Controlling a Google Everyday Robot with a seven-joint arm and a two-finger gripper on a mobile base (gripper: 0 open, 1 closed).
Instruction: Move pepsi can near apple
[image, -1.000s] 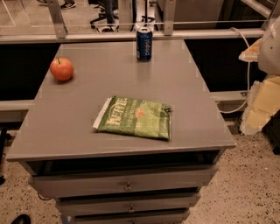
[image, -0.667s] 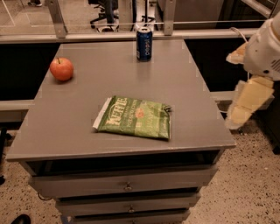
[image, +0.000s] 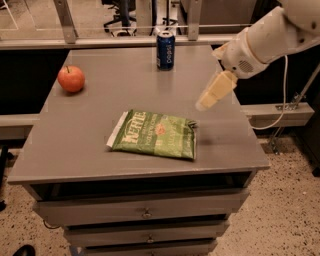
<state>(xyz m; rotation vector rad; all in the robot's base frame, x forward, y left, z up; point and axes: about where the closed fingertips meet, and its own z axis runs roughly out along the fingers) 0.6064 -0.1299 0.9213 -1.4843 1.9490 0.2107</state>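
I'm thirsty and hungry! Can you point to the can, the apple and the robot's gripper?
can (image: 165, 49): camera view, middle of its blue side.
apple (image: 71, 79): camera view, middle of its red skin.
gripper (image: 206, 101): camera view, its tip, over the right of the table (image: 90, 140).

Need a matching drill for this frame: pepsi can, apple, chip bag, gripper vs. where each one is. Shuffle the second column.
1. pepsi can
2. apple
3. green chip bag
4. gripper

A. lying flat, front middle of the table
B. in the air over the table's right side, touching nothing
C. upright at the far edge
D. on the left side, toward the back

Pairs: 1-C, 2-D, 3-A, 4-B
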